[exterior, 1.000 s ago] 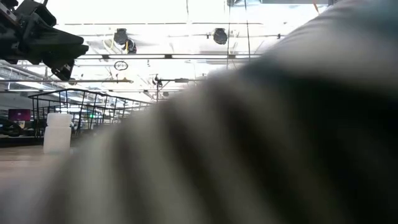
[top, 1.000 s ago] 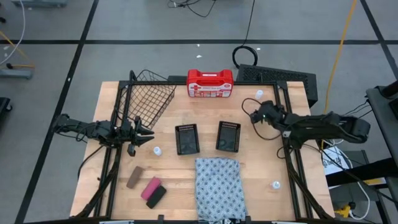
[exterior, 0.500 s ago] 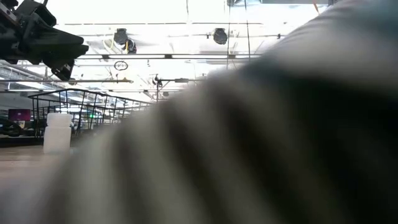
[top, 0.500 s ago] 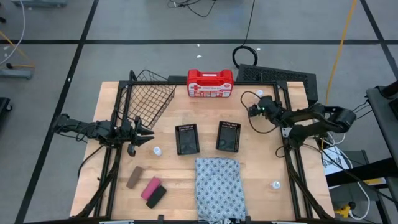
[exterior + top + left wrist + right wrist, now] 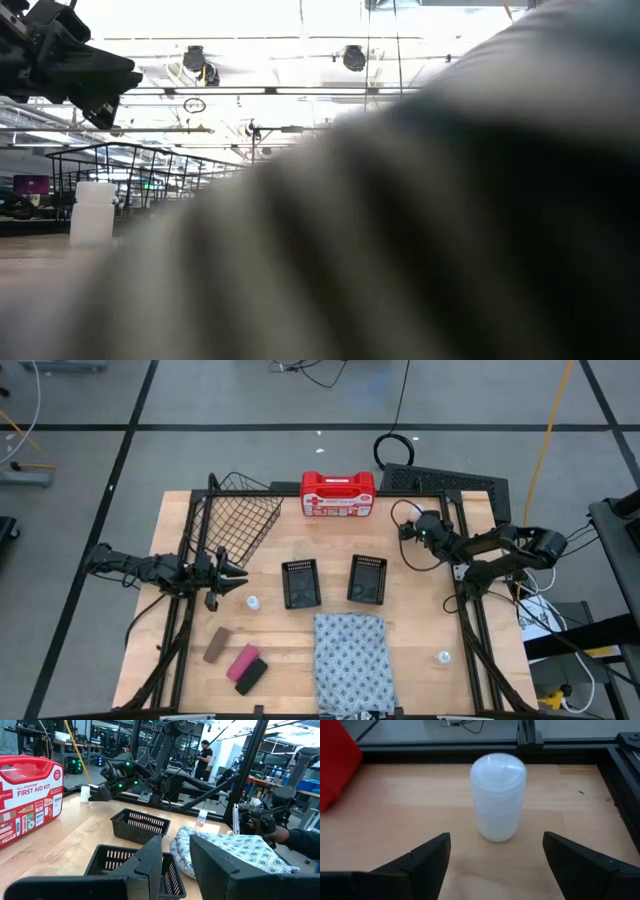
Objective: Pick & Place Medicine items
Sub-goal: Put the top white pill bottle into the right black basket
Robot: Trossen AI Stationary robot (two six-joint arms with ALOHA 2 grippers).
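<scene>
1. Wooden desk [image 5: 420,620] carries two mesh trays and a patterned cloth.
2. Right gripper [image 5: 495,855] reaches low, fingers spread short of an upright white bottle [image 5: 498,796] near the desk's back edge.
3. Left gripper [image 5: 238,581] waits at the left edge, fingers apart.

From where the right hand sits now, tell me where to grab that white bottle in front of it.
Grip the white bottle across its straight cylindrical body, below the cap. It stands upright on the table, so come in level from the side with the right hand, whose open fingers are still short of it.
</scene>
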